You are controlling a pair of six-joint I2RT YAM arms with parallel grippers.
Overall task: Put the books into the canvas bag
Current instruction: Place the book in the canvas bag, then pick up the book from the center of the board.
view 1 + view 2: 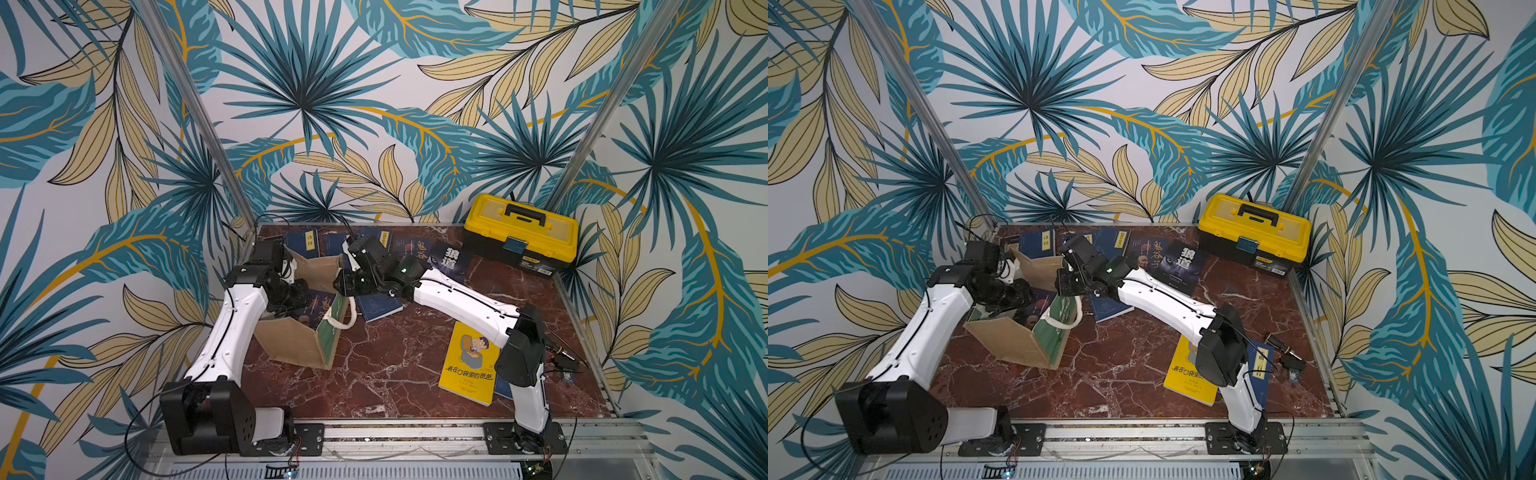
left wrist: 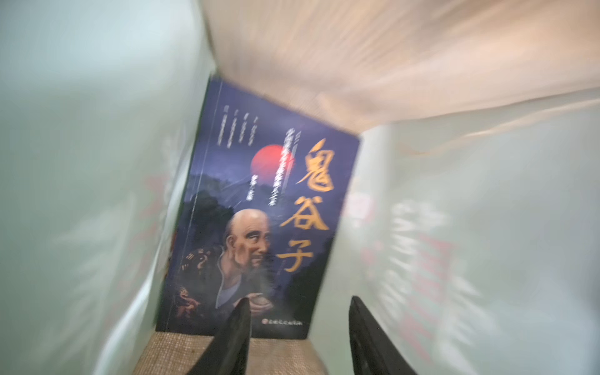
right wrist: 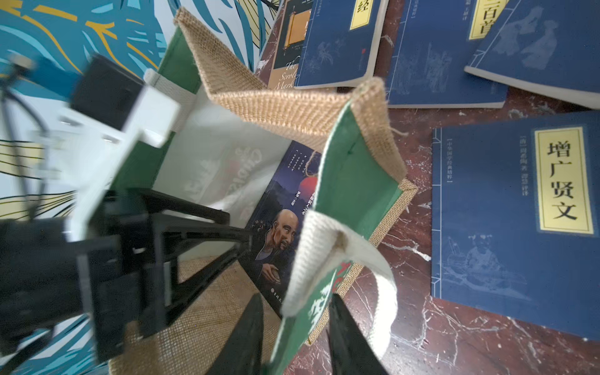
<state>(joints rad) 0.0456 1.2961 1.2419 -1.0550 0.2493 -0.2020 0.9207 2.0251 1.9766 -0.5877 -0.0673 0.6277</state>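
Note:
The canvas bag [image 1: 291,345] [image 1: 1017,340] stands tilted at the table's left, its mouth facing up toward the top views. A dark portrait book [image 2: 259,211] [image 3: 282,227] leans inside it against the whitish lining. My left gripper [image 2: 300,311] [image 3: 237,224] is inside the bag, open, holding nothing. My right gripper [image 3: 297,298] [image 1: 343,286] stands open astride the bag's green side panel [image 3: 357,181] by the white handle [image 3: 383,285]. More books lie on the table: several navy ones [image 1: 305,243] [image 3: 519,211], a wolf cover [image 1: 451,257] and a yellow one [image 1: 469,365].
A yellow-and-black toolbox [image 1: 521,232] sits at the back right corner. A small dark tool [image 1: 1283,353] lies by the right edge. Another navy book [image 1: 380,307] lies under my right forearm. Patterned walls close in the back and both sides.

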